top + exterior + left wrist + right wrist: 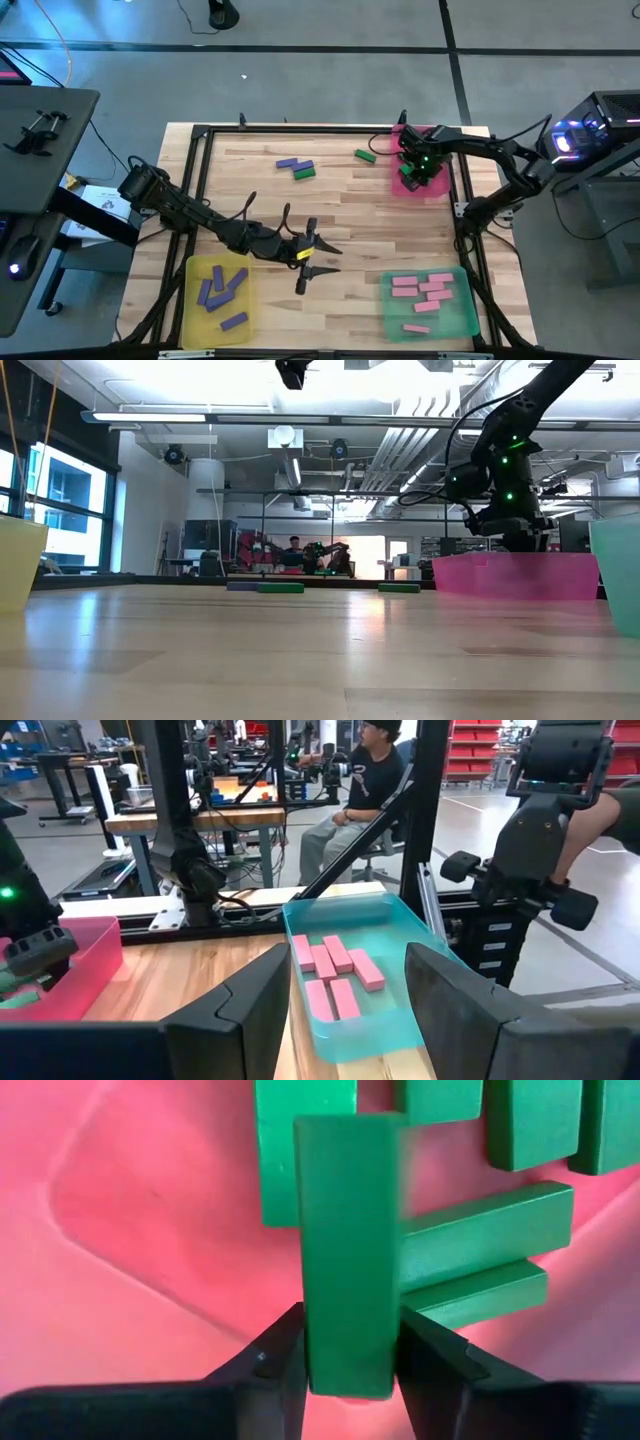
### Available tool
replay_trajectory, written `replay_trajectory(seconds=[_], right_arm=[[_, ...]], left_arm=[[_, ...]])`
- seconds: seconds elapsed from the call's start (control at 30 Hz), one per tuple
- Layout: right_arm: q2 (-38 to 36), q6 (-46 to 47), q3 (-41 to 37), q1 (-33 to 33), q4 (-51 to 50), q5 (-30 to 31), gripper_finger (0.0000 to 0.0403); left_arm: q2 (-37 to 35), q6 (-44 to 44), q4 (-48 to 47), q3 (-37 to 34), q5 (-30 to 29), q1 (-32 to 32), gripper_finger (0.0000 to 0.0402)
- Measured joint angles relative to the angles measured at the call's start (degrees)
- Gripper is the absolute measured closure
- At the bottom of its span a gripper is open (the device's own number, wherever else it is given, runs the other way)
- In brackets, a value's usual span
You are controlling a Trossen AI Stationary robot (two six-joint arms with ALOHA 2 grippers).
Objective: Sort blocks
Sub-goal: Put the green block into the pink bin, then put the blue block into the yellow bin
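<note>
Three trays are being used for the sort, one colour each, though not matched to tray colour. The pink tray [408, 183] at the table's far right corner is collecting green blocks, and the right gripper [350, 1365] is hanging right over it with a green block [345, 1250] between its fingers. The block is still touched on both sides by the fingers, so it looks clamped, but whether the grip is being let go can't be told. It's held above the greens already lying in the tray [485, 1230], presumably so it gets dropped in with its own colour.

Pink blocks [425, 290] are laid in the green tray [470, 320] at the near right corner, and purple blocks [222, 288] are in the yellow tray [195, 320] at the near left corner.

Still unsorted on the bare table near the far edge: two purple blocks and a green one [304, 173] close together, plus a lone green block [364, 155] just beside the pink tray.

The left gripper [312, 258] is parked over the near middle of the table, fingers apart, nothing held, probably kept clear until its next pick.
</note>
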Motion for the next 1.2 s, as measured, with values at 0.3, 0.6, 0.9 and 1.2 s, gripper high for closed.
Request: replay_trajectory(seconds=[0.3, 0.6, 0.9, 1.2], right_arm=[[-0.2, -0.6, 0.0, 0.0, 0.1, 0.5, 0.0224], [-12.4, 1.2, 0.0, 4.5, 0.0, 11.1, 0.0229], [-32.8, 10.6, 0.0, 21.8, 2.1, 12.5, 0.0231], [-37.5, 24.7, 0.0, 52.6, 8.4, 26.5, 0.0231]], left_arm=[[0.0, 0.0, 0.0, 0.0, -0.1, 0.0, 0.0216], [0.0, -0.8, -1.5, 0.0, -3.4, 0.0, 0.0216], [0.0, -1.9, -3.0, 0.0, -9.7, 0.4, 0.0216], [0.0, -4.9, -4.3, 0.0, -11.2, 2.1, 0.0216]])
